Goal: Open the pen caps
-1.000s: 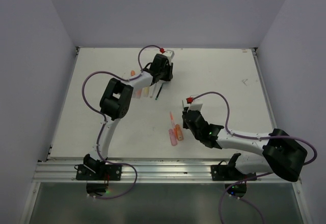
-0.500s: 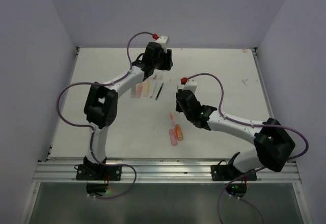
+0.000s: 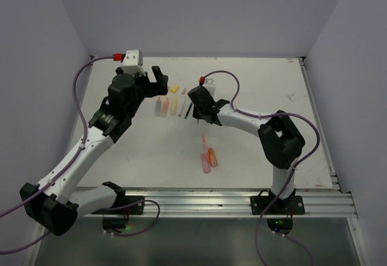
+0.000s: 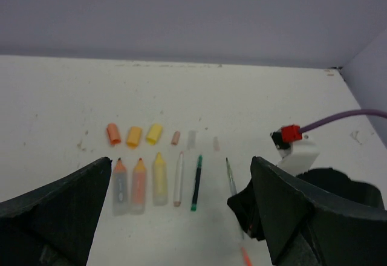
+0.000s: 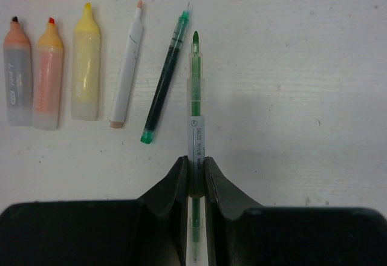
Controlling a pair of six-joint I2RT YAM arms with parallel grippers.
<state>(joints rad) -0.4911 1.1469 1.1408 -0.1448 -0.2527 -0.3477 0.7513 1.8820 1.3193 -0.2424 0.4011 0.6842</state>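
My right gripper [image 5: 195, 172] is shut on a thin green pen [image 5: 195, 90] with a bare tip, held low over the table just right of the row of uncapped pens. That row holds a grey highlighter, an orange one [image 5: 47, 75], a yellow one [image 5: 86, 66], a white pen [image 5: 128, 66] and a dark green pen [image 5: 166, 78]. Beyond them lie the pen caps: orange [image 4: 113, 133], amber [image 4: 133, 136], yellow [image 4: 154, 133], then small pale ones [image 4: 191, 138]. My left gripper [image 3: 158, 83] is open and holds nothing, raised at the near left of the row.
Three capped pens lie together nearer the bases: a thin orange one [image 3: 204, 139], a pink one [image 3: 205, 162] and an orange one [image 3: 212, 156]. The right arm's elbow [image 3: 281, 136] stands over the table's right half. Walls close in the table's far and side edges.
The left gripper opened wide and drew back to the left, away from the caps. The right gripper carried the green pen from the table's middle up to the row.
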